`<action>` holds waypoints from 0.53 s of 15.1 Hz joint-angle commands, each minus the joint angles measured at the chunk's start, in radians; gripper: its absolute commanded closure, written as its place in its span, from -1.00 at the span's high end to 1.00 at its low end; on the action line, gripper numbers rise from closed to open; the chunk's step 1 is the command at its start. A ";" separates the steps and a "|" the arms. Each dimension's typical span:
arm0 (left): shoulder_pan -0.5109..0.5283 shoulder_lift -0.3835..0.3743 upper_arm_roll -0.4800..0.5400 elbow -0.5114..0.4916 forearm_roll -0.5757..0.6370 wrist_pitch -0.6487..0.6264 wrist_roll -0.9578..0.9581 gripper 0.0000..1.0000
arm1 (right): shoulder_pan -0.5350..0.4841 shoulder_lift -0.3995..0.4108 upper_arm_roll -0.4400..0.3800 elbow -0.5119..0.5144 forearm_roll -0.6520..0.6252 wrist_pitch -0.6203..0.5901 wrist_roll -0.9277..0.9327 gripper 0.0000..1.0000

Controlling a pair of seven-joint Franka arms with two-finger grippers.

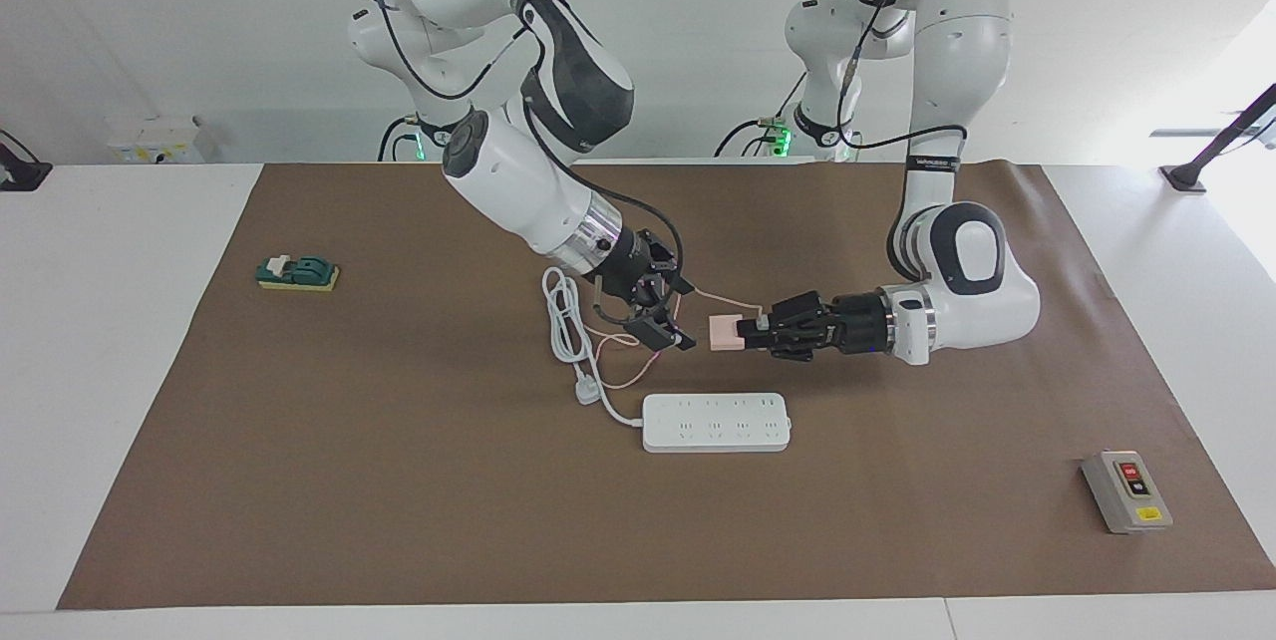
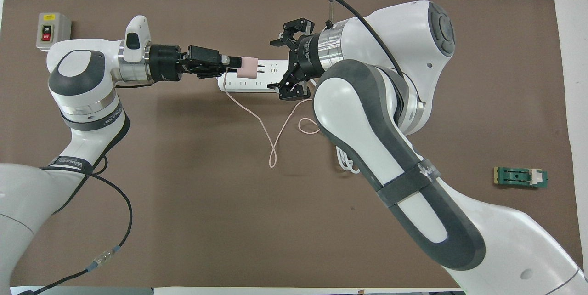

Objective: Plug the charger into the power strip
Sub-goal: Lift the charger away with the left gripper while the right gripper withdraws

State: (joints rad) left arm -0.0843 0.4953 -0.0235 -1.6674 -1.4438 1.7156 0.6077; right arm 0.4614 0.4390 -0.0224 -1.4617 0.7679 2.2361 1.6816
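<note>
Nearest the robots, a thick white cord (image 1: 568, 316) lies in loops on the brown mat (image 1: 399, 480), with its white plug (image 1: 587, 389) at the end of the loops. A thin pink cable (image 2: 275, 134) trails over the mat beside it and rises to the charger.

Up in the air over the middle of the mat, the left gripper (image 1: 750, 329) reaches in level from the left arm's end of the table, its fingers closed on the pale pink charger (image 1: 725, 333). The charger sticks out past the fingertips, held by the end turned toward the left arm (in the overhead view two dark prongs point out of its free face, toward the right gripper). Seen from above it covers part of the power strip; the facing view shows it raised clear of the strip, not touching it.

The right gripper (image 1: 666, 326) hangs just beside the charger, its fingers spread apart and holding nothing, with a small gap between them and the pink block.

Farther from the robots, the long white power strip (image 1: 716, 422) lies flat on the mat, sockets up, joined to the white cord.

A green block (image 1: 297, 272) on a yellow pad sits toward the right arm's end, and a grey switch box (image 1: 1126, 491) with red and black buttons lies farthest out toward the left arm's end.
</note>
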 commanded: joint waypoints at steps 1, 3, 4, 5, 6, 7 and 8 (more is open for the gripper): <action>0.046 -0.007 -0.001 0.056 0.127 -0.007 -0.038 -1.00 | -0.032 -0.009 0.004 0.011 -0.008 -0.035 0.026 1.00; 0.046 -0.018 0.031 0.089 0.235 0.001 -0.068 -1.00 | -0.067 -0.025 0.001 0.009 -0.013 -0.075 0.026 1.00; 0.044 -0.020 0.051 0.107 0.276 -0.002 -0.081 -1.00 | -0.087 -0.029 0.001 0.007 -0.016 -0.088 0.024 1.00; 0.043 -0.021 0.066 0.119 0.331 -0.002 -0.106 -1.00 | -0.105 -0.037 0.001 0.007 -0.021 -0.105 0.021 1.00; 0.041 -0.030 0.071 0.141 0.406 -0.001 -0.141 -1.00 | -0.125 -0.045 -0.001 0.004 -0.024 -0.122 0.015 1.00; 0.043 -0.040 0.073 0.176 0.484 -0.002 -0.193 -1.00 | -0.150 -0.051 -0.001 0.001 -0.028 -0.144 0.006 1.00; 0.043 -0.041 0.071 0.211 0.559 -0.010 -0.250 -1.00 | -0.179 -0.057 -0.001 0.001 -0.057 -0.174 -0.026 1.00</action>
State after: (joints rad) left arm -0.0332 0.4727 0.0412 -1.5203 -1.0143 1.7154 0.4652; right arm 0.3316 0.4037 -0.0296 -1.4544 0.7548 2.1130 1.6785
